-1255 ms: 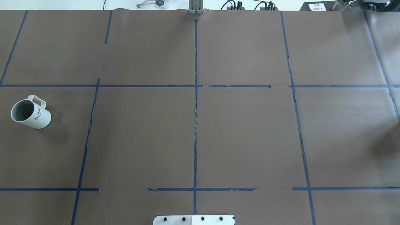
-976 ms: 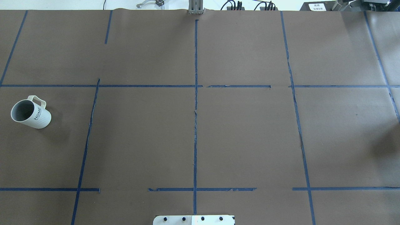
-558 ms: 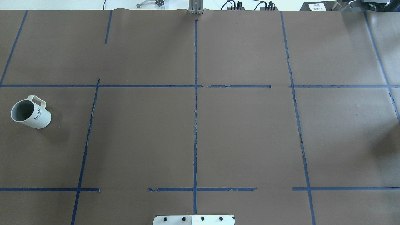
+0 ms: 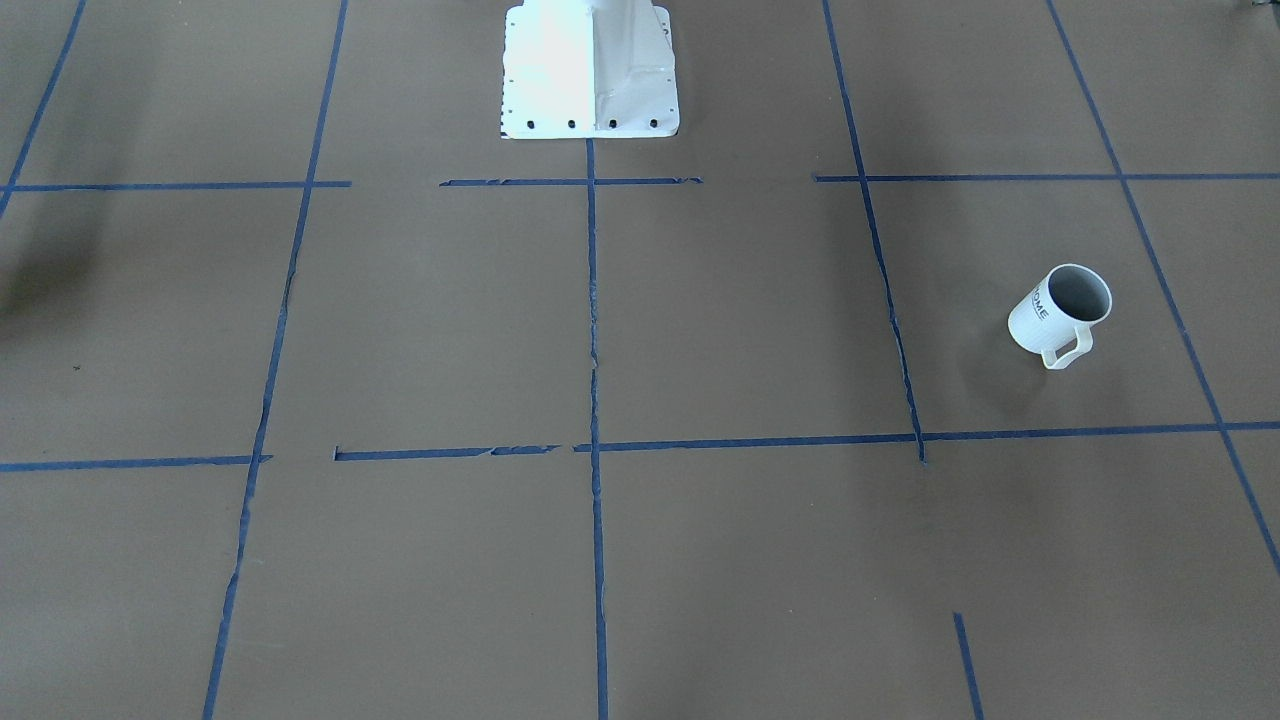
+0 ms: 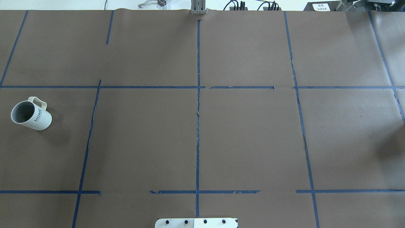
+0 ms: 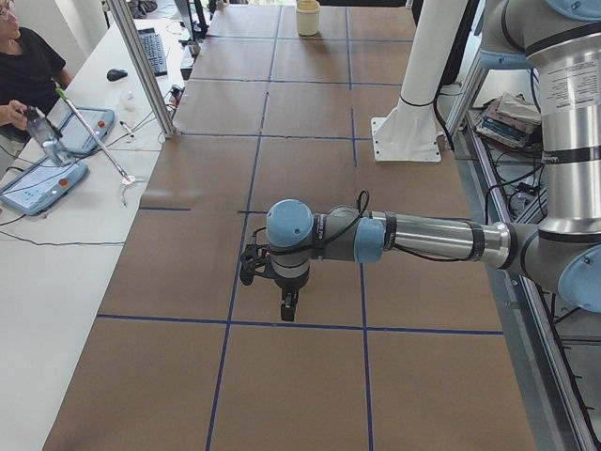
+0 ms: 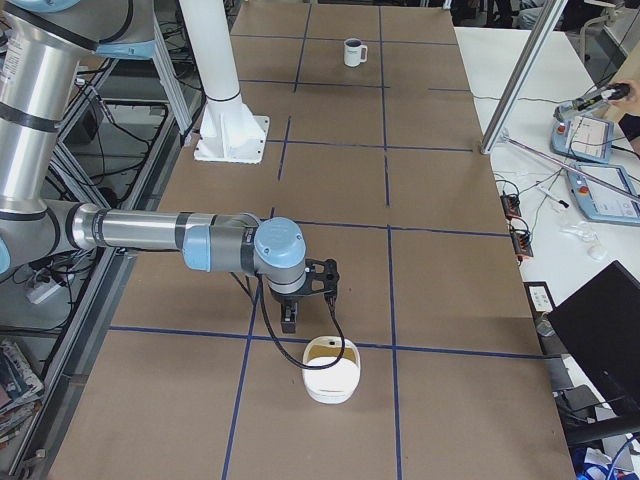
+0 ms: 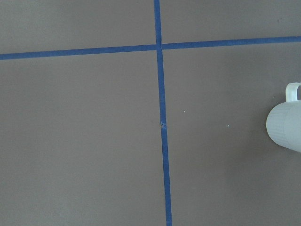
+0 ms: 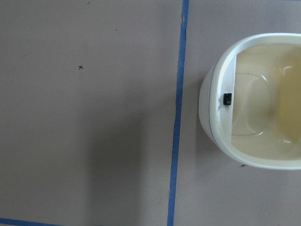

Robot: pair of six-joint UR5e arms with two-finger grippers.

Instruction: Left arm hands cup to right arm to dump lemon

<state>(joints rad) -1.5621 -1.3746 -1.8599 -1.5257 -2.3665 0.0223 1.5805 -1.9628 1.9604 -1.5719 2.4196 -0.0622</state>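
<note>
The cup (image 5: pixel 31 115), a white mug with grey inside and "HOME" lettering, stands upright at the table's far left, handle toward the far side. It also shows in the front view (image 4: pixel 1060 315), small and far in the right side view (image 7: pixel 352 52), and at the right edge of the left wrist view (image 8: pixel 286 127). No lemon shows in any view. The left gripper (image 6: pixel 287 306) hangs well above the table; I cannot tell if it is open. The right gripper (image 7: pixel 289 320) hovers just left of a cream container; I cannot tell its state. Neither arm shows in the overhead view.
A cream container sits on the table at the robot's right end and shows at the right side of the right wrist view (image 9: pixel 254 99). The white robot pedestal (image 4: pixel 590 70) stands mid-table. A side table with tablets (image 6: pixel 42 183) and an operator lies beyond a metal post (image 6: pixel 141 66).
</note>
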